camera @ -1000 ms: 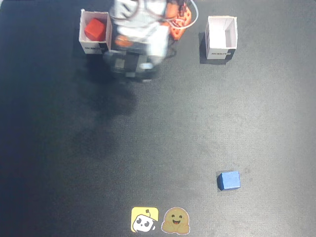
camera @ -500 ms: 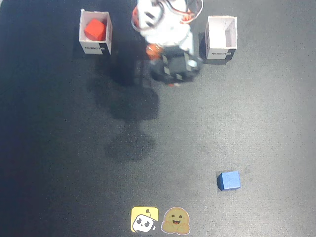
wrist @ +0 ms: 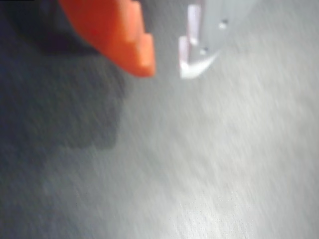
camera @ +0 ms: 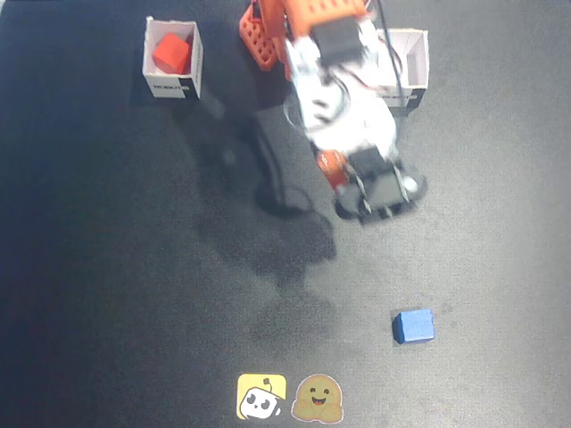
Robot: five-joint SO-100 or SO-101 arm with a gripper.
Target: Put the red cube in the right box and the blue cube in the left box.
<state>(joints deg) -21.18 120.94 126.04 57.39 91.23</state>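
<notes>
I see the red cube (camera: 171,53) sitting inside the white box (camera: 149,62) at the fixed view's upper left. The blue cube (camera: 414,325) lies alone on the dark bench (camera: 107,267), lower right, above two stickers (camera: 290,398). My arm partly covers the other white box (camera: 416,67). The hand (wrist: 167,68) hangs over bare bench, slightly parted, holding nothing.

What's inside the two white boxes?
In the fixed view, the white box on the left holds the red cube. The white box on the right is partly covered by the arm; the part showing looks empty.
</notes>
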